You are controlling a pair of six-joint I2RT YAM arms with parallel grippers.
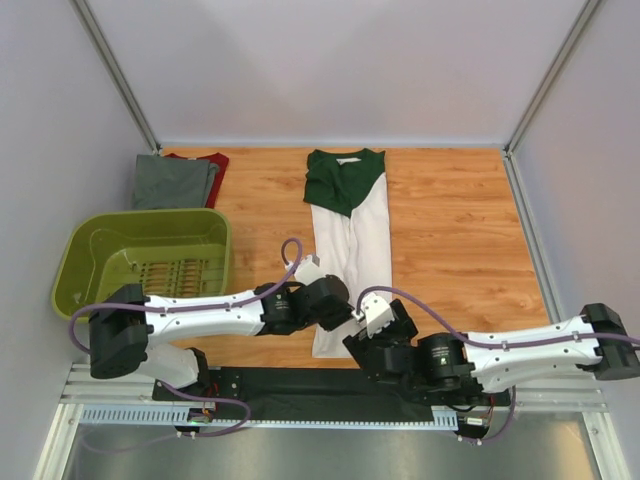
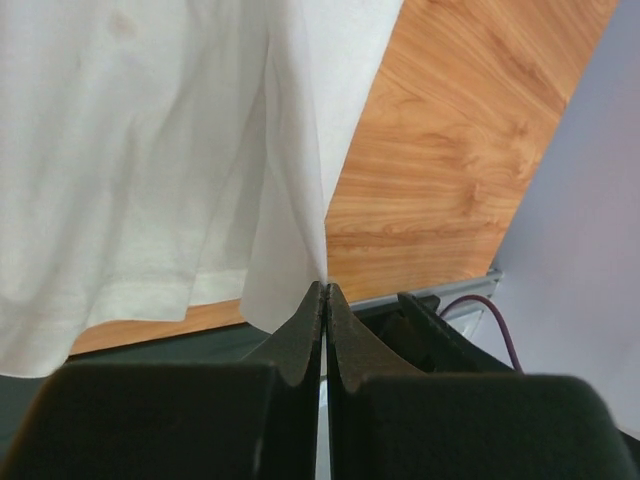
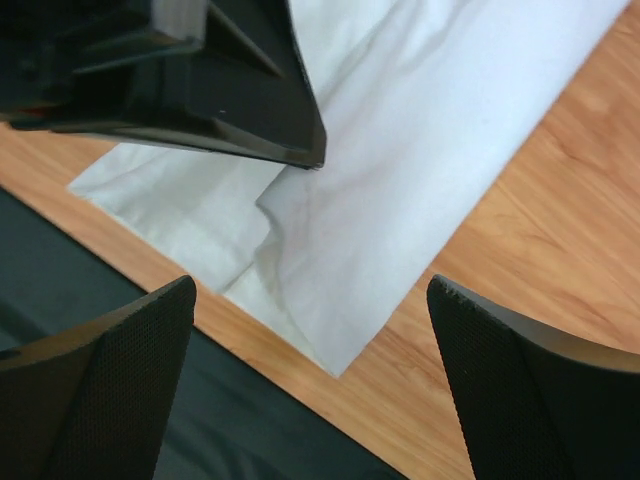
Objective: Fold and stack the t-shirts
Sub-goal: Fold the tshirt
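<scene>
White tee (image 1: 352,230), green collar, folded narrow lengthwise | L gripper (image 2: 326,288) prob. pinching hem | R gripper (image 3: 310,290) jaws apart

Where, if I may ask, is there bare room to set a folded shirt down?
Bare wood right of the white t-shirt, to the wall; a strip between it and the grey shirt. Crowded: basket at left; left gripper and right gripper at the hem.

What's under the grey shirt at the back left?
A dark red shirt lies under the grey shirt; only its far edge and right side show. The rest of it, and anything else beneath, is covered.
</scene>
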